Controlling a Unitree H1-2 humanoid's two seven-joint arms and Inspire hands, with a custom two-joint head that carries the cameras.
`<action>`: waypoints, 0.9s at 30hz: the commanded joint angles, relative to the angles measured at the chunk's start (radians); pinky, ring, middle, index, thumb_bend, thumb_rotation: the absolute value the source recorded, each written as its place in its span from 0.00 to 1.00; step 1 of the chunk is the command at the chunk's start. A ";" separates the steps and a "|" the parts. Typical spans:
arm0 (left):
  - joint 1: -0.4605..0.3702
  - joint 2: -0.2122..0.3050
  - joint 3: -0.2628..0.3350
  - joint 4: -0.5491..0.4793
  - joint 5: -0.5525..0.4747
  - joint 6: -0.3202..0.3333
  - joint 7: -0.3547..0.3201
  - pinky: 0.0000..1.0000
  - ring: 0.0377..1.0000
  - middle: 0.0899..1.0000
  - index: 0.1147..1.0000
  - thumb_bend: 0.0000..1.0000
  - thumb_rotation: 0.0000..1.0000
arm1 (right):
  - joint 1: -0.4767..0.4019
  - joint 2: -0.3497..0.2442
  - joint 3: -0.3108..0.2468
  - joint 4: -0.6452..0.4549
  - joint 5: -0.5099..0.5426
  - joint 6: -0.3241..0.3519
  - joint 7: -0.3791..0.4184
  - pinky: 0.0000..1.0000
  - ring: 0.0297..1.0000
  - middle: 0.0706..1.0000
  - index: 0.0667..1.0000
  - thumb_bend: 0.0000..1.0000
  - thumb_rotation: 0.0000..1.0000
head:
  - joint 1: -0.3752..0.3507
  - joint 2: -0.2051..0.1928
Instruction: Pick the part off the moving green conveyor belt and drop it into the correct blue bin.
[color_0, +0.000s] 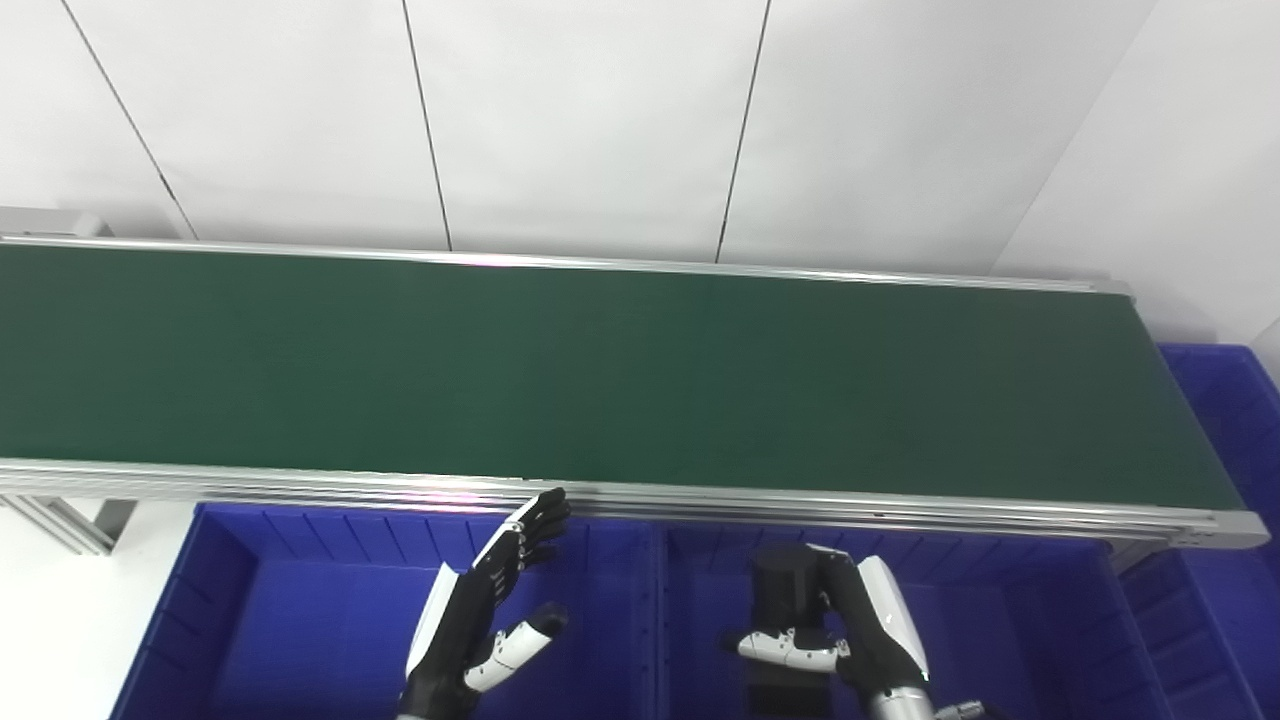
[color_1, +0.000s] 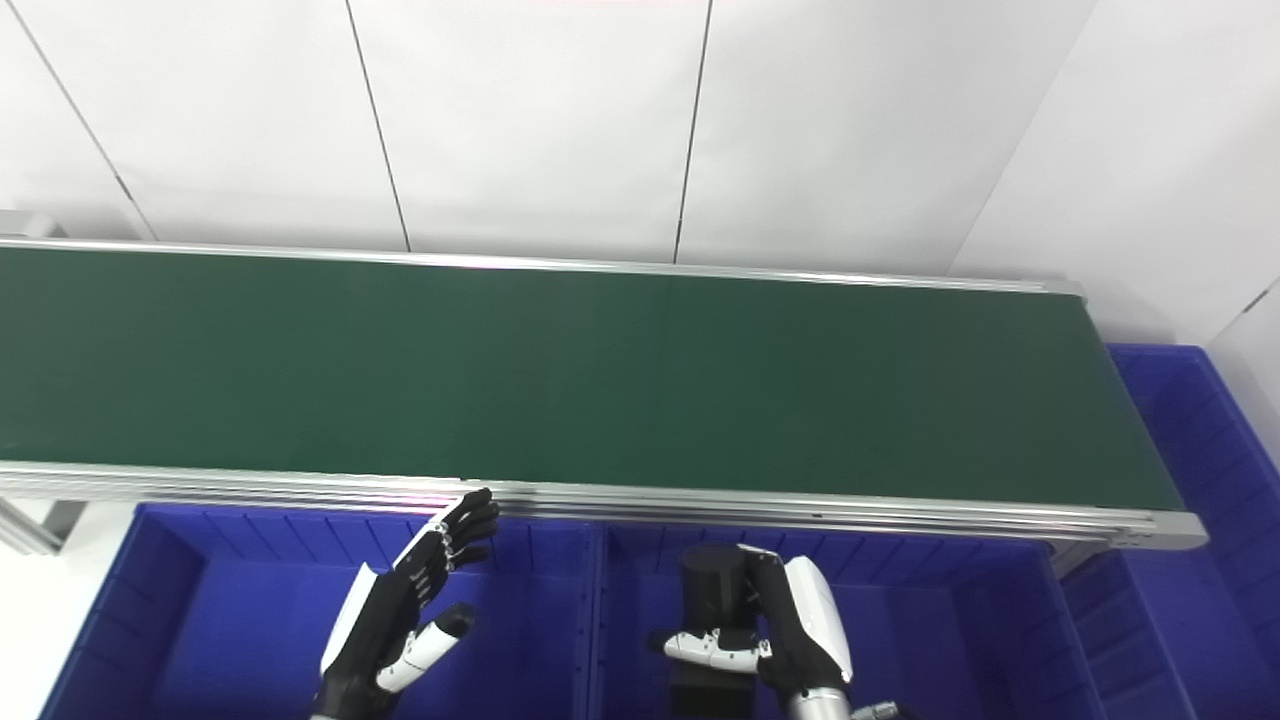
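Part (color_0: 783, 578): dark cylinder, upright, gripped over right bin (color_0: 1010, 600), below belt's near rail.
Right robot hand (color_0: 850, 625): wrapped round part, thumb across front.
Left robot hand (color_0: 480, 610): spread wide, holds nothing, over left bin (color_0: 300, 600), fingertips nr rail.
Belt (color_0: 600, 370): green, bare in view.
Third bin (color_0: 1225, 400): past belt's right end.

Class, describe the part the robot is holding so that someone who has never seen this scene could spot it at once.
Start at the long green conveyor belt and look just below its near metal rail, where two blue bins sit side by side. Above the right-hand bin, the right hand grips a dark cylindrical part. It is the only loose object; the left hand is open and holds nothing.
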 joint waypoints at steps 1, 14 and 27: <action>-0.003 -0.009 0.001 -0.014 0.004 -0.036 0.006 0.80 0.84 0.85 0.85 0.72 0.83 | -0.013 -0.005 0.002 -0.029 -0.019 0.026 0.006 0.71 0.77 0.77 0.60 0.55 0.06 | -0.006 0.005; 0.006 -0.002 0.001 -0.050 -0.026 -0.030 -0.011 0.81 0.85 0.87 0.86 0.72 0.80 | 0.083 -0.009 -0.006 -0.150 -0.056 -0.046 -0.065 0.85 0.98 1.00 0.97 0.80 0.29 | -0.026 0.037; 0.027 0.011 0.010 -0.089 -0.075 -0.006 -0.038 0.80 0.85 0.86 0.86 0.75 0.74 | 0.179 -0.010 -0.003 -0.223 0.157 -0.268 -0.035 0.98 0.99 1.00 1.00 0.93 0.48 | -0.039 0.058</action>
